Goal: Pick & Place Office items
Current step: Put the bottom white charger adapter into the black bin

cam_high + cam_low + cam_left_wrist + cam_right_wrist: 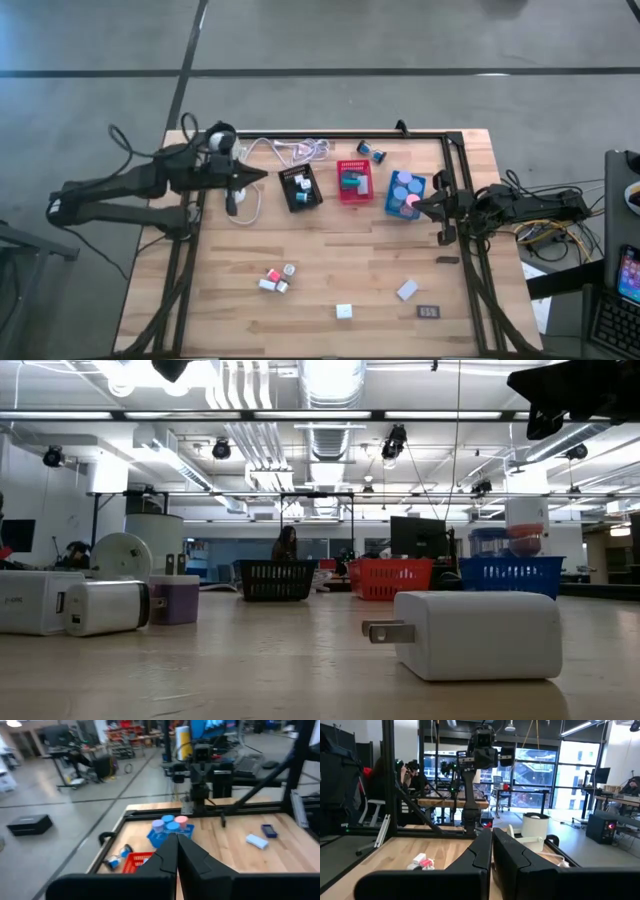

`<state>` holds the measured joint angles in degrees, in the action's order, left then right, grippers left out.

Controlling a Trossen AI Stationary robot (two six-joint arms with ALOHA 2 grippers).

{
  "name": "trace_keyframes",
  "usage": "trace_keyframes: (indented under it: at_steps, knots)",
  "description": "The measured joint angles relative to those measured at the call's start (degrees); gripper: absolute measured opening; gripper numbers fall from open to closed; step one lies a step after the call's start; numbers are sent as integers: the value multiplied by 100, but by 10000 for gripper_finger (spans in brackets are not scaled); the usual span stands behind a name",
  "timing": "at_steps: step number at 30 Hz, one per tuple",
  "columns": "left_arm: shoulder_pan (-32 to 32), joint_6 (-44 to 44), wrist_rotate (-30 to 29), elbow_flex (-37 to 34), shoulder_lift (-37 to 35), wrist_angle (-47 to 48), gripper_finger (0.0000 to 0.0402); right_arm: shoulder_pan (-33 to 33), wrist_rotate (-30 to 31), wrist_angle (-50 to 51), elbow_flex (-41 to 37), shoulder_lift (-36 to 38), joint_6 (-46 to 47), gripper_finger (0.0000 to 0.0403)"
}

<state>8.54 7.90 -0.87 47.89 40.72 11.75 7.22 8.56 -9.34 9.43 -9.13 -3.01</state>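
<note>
In the low view alone, a white block (pixel 478 634) shows prongs.

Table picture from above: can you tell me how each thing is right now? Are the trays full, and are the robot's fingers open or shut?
Left gripper: fingers shut, holding nothing.
Right gripper: fingers shut, holding nothing.
Black tray: a few pieces inside.
Red tray: teal pieces inside.
Blue tray: round lidded containers inside.
White cable: lying coiled.
White block: loose on the table.
Dark rectangle: lying flat.
</note>
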Motion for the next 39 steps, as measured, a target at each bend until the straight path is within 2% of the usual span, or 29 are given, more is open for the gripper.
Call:
trace_keyframes:
  at_steps: [2,6,10,20,26,39]
  knots:
    - [-2,-7,-34,-300,-211,-337,2,0,2,-2,0,-2,21,11]
    - [11,-214,79,-1077,-593,-1707,2,0,-1,-1,0,-2,53,11]
    - [85,-189,-266,-1327,-630,-1671,1,0,0,-2,0,-2,48,11]
    - [72,-328,-273,-2074,-1208,-2118,1,0,2,4,0,-2,88,11]
    - [70,-361,-752,-2662,-1593,-2416,1,0,2,4,0,-1,116,11]
    - [66,-437,-1048,-3596,-2165,-2963,1,0,4,9,0,-1,286,11]
